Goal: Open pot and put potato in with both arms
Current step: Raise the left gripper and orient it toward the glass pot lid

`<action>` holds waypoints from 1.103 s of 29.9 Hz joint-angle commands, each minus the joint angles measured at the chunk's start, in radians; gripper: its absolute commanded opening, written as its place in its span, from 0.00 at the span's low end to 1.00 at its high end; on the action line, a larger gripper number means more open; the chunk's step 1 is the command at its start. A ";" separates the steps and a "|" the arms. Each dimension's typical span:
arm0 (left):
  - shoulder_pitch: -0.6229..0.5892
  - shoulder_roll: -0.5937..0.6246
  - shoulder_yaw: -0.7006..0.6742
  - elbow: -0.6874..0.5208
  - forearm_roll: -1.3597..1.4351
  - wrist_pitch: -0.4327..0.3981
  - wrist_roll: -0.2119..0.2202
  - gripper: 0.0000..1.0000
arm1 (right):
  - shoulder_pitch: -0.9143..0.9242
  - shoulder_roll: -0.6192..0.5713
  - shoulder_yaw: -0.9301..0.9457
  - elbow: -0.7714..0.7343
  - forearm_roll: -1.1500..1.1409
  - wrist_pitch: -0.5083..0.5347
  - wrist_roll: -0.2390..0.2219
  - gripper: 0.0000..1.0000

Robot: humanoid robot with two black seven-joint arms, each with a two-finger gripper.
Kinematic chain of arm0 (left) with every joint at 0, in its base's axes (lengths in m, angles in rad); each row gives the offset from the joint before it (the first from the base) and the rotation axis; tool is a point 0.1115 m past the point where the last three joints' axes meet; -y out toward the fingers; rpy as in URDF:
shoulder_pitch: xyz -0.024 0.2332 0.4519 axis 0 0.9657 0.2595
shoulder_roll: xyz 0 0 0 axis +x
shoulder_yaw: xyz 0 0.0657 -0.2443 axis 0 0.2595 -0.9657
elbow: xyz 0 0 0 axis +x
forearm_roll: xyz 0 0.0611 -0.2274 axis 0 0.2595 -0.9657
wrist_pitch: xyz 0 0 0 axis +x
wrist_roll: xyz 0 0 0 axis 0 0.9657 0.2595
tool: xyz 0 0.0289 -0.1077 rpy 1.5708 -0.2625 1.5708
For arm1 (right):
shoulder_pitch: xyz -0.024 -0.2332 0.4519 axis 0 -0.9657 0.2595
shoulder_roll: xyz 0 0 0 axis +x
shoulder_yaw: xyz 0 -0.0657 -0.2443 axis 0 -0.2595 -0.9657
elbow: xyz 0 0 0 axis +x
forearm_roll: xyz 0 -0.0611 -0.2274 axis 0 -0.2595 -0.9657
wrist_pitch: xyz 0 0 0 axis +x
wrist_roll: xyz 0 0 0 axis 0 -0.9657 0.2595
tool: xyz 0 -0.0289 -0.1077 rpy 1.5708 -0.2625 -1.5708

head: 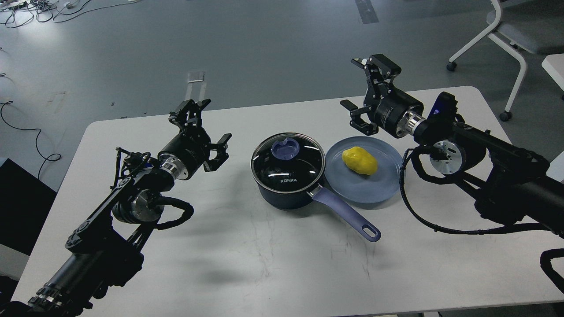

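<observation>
Pot (286, 182): mid-counter (246, 264), lid (287, 159) on; glass likely fragile, slick, so lift by knob (285, 148). Potato (360, 160): on plate (352, 191) beside the pot; probably firm, light. Left gripper (207, 130), right gripper (358, 90): fingers apart, empty.

Navy pot (286, 182), KONKA glass lid on, lavender handle pointing lower right, sits frame ctr; yellow potato (360, 160) lies just right of it, w/ both hands apart.
</observation>
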 commanded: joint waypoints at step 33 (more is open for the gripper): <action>0.034 0.001 -0.022 -0.036 0.031 -0.033 -0.012 0.98 | 0.025 -0.081 0.034 0.016 -0.006 0.022 0.004 1.00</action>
